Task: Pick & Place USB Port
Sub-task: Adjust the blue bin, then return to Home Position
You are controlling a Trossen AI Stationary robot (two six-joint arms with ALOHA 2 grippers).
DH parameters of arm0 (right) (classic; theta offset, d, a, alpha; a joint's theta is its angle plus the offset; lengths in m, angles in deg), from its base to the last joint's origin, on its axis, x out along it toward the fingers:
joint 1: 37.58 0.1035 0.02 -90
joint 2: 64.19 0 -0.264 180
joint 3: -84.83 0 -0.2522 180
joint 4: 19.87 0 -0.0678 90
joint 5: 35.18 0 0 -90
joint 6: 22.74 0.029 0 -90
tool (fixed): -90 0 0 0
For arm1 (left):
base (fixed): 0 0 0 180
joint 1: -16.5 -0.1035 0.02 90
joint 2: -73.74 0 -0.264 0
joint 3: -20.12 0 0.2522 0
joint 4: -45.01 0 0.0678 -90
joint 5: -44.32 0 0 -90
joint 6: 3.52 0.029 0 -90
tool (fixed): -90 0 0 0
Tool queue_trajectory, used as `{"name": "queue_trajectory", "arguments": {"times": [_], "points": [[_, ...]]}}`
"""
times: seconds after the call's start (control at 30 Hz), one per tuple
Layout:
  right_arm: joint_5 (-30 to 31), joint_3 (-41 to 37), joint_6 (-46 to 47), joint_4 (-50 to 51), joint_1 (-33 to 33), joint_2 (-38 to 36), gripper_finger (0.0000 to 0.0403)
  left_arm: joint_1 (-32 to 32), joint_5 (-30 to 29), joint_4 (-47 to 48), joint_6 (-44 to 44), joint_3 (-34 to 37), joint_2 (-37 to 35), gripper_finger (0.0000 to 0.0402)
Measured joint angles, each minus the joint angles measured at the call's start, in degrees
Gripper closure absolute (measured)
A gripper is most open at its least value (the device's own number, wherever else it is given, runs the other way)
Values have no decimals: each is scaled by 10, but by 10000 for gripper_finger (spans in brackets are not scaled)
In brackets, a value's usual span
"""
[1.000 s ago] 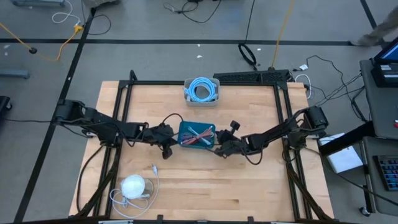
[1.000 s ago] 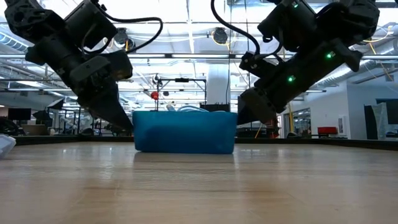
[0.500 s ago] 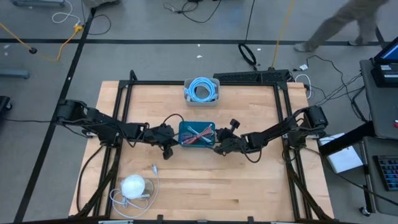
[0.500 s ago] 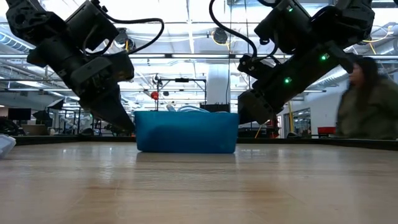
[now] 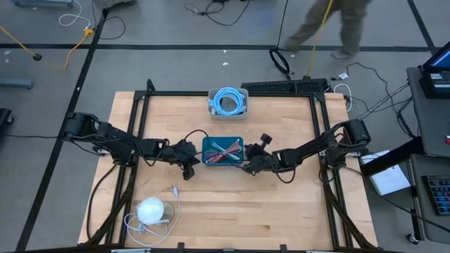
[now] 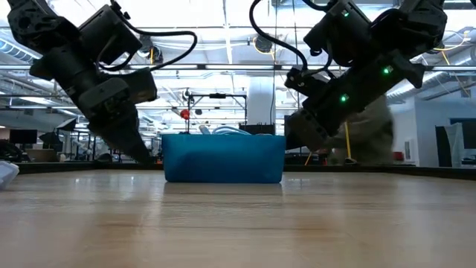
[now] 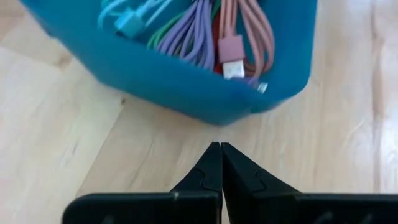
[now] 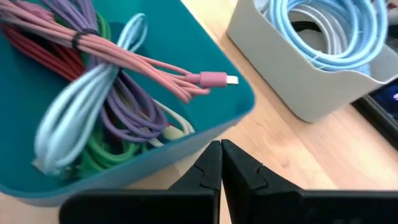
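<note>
Counter (image 5: 232,211): light wood, with a dark frame around its edges.
Blue bin (image 5: 222,152): near the middle of the counter, between the two hands, full of bundled cables.
Cables in the blue bin: a pink cable (image 8: 134,57) lies across the top, its plug (image 8: 217,79) near the bin's rim; purple cable (image 8: 118,102), light blue cable (image 8: 74,115), green cable (image 8: 102,152) and red cable (image 8: 43,53) lie tangled under it.
Grey bin (image 5: 228,102): toward the counter's far edge, apart from the blue bin, holding a coiled light blue cable (image 5: 228,100).
Left hand (image 5: 191,163): low at the blue bin's left side, just beside its wall; fingers pressed together and holding nothing. In the left wrist view the fingertips (image 7: 211,163) point at the bin's outer wall.
Right hand (image 5: 246,166): low at the blue bin's right corner, just beside it; fingers pressed together and holding nothing. From the right wrist its tips (image 8: 214,158) sit at the bin's rim.
White round object (image 5: 150,210): near the counter's front left corner, with a white cable (image 5: 173,200) looping around it.
Person (image 5: 330,24): on the floor beyond the counter's far edge.
</note>
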Motion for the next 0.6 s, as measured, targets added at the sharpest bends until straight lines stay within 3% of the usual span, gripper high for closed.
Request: {"name": "queue_trajectory", "arguments": {"times": [0.3,0.43,0.6], "points": [[19,0,-36,20,-5,-32,403,-1,-43,47,0,0,-7,401],[-9,-1,-114,20,-20,-115,403,-1,-95,53,30,0,-38,401],[-119,-37,-205,18,-29,-279,403,-1,-138,56,121,0,-144,402]]}}
